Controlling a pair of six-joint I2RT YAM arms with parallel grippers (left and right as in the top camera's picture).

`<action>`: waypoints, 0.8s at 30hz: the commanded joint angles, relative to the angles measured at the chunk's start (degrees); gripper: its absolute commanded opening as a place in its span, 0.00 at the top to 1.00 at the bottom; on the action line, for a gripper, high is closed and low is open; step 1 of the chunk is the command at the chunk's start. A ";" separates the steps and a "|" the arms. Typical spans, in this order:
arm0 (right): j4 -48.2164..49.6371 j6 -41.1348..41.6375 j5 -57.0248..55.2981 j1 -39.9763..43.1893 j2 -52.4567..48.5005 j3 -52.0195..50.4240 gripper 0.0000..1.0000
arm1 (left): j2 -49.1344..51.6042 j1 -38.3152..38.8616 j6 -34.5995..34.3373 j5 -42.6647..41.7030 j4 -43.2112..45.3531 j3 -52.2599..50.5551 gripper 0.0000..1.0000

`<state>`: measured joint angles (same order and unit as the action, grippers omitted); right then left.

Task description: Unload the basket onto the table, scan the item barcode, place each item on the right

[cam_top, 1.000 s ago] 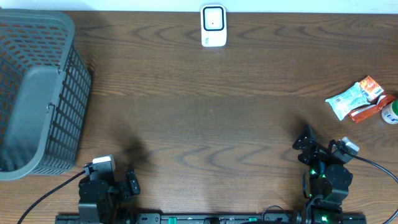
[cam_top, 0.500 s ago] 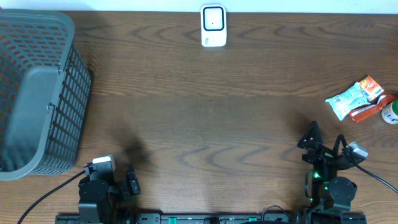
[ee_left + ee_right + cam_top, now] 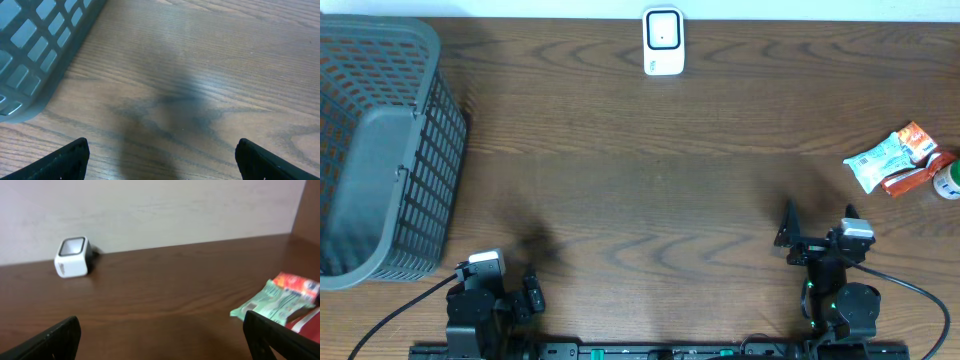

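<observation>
The white barcode scanner [image 3: 662, 41] stands at the table's far edge in the middle; it also shows at the left of the right wrist view as the scanner [image 3: 73, 257]. A pale green packet [image 3: 880, 160] lies at the far right with an orange-red packet [image 3: 923, 162] against it. The right wrist view has the green packet [image 3: 272, 302] just beyond its right finger. My right gripper [image 3: 817, 225] hovers open near the front right, short of the packets, with nothing between its fingers [image 3: 162, 335]. My left gripper [image 3: 510, 288] rests open at the front left over bare wood [image 3: 162, 160].
A large grey mesh basket [image 3: 380, 150] fills the left side, and its corner [image 3: 40, 45] shows in the left wrist view. A white container with a green label [image 3: 948, 182] sits at the right edge beside the packets.
The right gripper has swung leftwards and now faces the table's far side. The left arm has not moved.
</observation>
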<state>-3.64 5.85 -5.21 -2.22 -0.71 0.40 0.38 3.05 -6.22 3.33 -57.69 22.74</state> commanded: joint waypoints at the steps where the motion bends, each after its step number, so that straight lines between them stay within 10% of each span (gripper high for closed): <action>1: -0.42 -6.84 -0.26 -0.39 0.48 -0.09 0.01 | -0.07 -0.09 -0.52 0.26 -0.31 -0.04 0.06; 24: -0.22 -6.78 0.15 0.90 0.44 -0.09 0.01 | -0.07 -0.09 -0.52 0.26 -0.31 -0.04 0.06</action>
<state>-3.62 -0.30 -4.93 -1.78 -0.71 0.40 0.38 3.05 -6.22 3.33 -57.69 22.74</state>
